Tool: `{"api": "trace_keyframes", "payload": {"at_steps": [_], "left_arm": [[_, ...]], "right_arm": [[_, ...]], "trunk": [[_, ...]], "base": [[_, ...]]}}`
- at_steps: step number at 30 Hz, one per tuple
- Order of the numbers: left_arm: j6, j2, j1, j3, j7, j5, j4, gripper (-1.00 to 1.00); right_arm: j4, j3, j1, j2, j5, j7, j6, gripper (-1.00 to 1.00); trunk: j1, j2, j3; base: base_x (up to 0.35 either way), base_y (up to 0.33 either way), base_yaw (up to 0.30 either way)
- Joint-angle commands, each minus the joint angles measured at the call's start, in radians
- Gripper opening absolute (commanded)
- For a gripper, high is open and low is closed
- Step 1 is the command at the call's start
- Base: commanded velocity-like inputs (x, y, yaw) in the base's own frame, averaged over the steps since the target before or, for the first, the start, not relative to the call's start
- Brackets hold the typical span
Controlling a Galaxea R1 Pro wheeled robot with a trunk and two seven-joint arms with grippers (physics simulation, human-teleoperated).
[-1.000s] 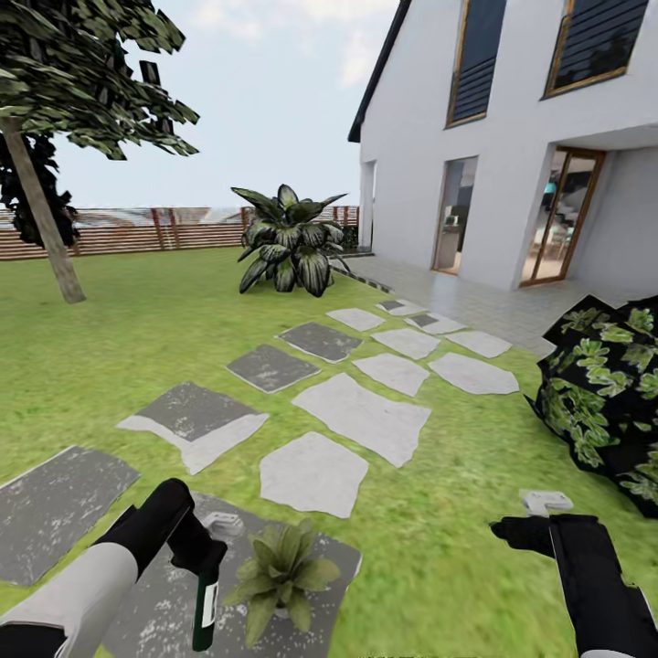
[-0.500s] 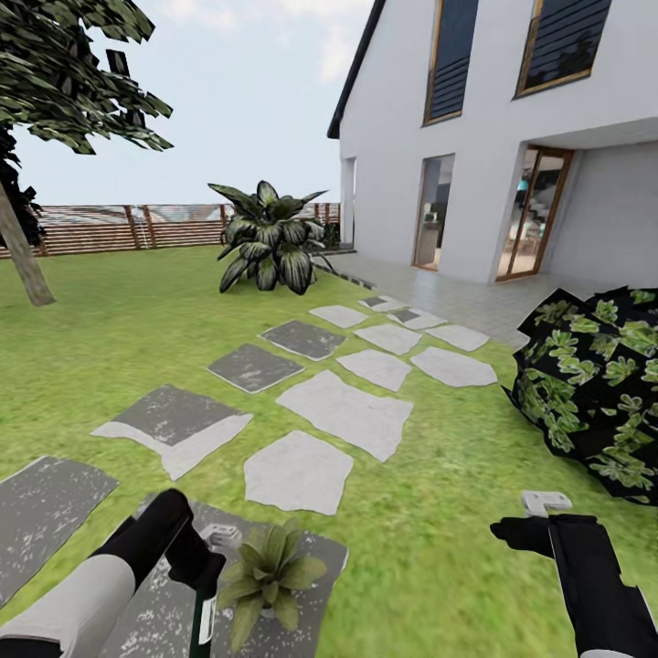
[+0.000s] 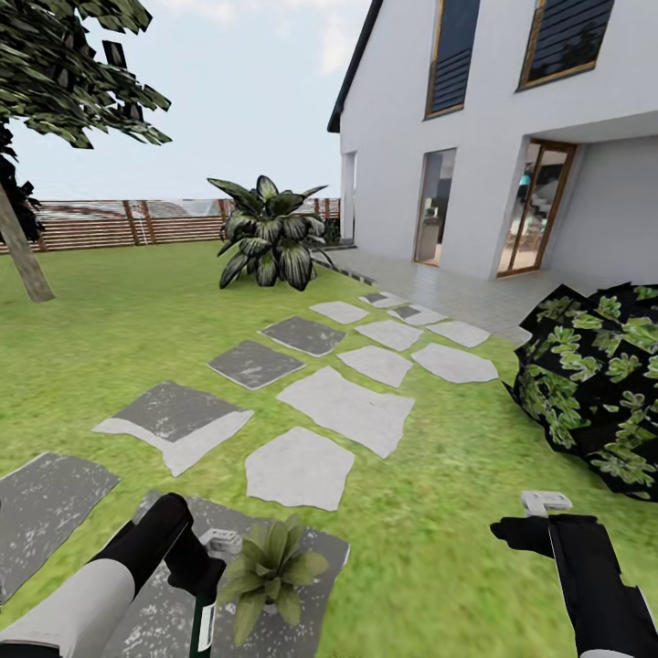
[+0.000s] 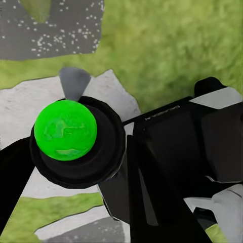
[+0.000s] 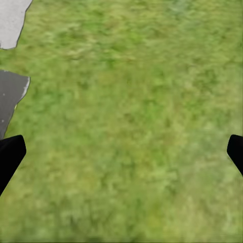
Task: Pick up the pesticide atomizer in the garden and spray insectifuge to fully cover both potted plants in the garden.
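Left pincer (image 3: 203, 585) clamped on dark-green-bodied pesticide atomizer (image 3: 203, 621) beside leafy potted plant (image 3: 270, 571); right pincer (image 5: 121, 152) spread apart over lawn (image 5: 131, 116).

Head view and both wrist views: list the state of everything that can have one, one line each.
left gripper: shut on the pesticide atomizer, beside the potted plant.
pesticide atomizer: held, hanging down from the gripper, off the ground.
right gripper: open, empty, over grass.
potted plant: upright on a dark stepping stone; no whitish specks that I can make out on its leaves.
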Motion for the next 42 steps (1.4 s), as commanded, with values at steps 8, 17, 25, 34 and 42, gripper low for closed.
{"api": "trace_keyframes", "payload": {"at_steps": [8, 17, 25, 34, 42], "left_arm": [[0.001, 0.000, 0.001, -0.004, -0.010, -0.009, -0.002, -1.00], [0.001, 0.003, 0.019, -0.004, -0.010, -0.009, -0.002, -1.00], [0.001, 0.001, 0.020, -0.004, -0.007, -0.010, -0.003, -1.00], [0.001, 0.001, 0.020, -0.004, -0.010, -0.010, -0.003, -1.00], [0.001, 0.003, 0.020, -0.004, -0.010, -0.009, -0.003, -1.00]], "right_arm": [[-0.001, 0.000, -0.001, 0.002, 0.011, 0.010, 0.003, 1.00], [-0.002, 0.000, -0.001, 0.002, 0.011, 0.010, 0.003, 1.00], [-0.001, 0.001, -0.001, 0.002, 0.011, 0.010, 0.004, 1.00], [0.000, 0.001, -0.001, 0.001, 0.010, 0.010, 0.004, 1.00], [0.000, -0.001, -0.001, 0.000, 0.010, 0.010, 0.003, 1.00]], "trunk": [[0.000, -0.001, -0.003], [0.000, -0.001, -0.006], [0.000, -0.001, -0.006], [0.023, -0.043, -0.027], [0.054, -0.099, -0.063]], "base": [[0.096, 0.270, -0.072], [0.004, 0.110, -0.118], [0.000, 0.000, -0.001], [0.000, 0.000, 0.000], [0.000, 0.000, 0.000]]}}
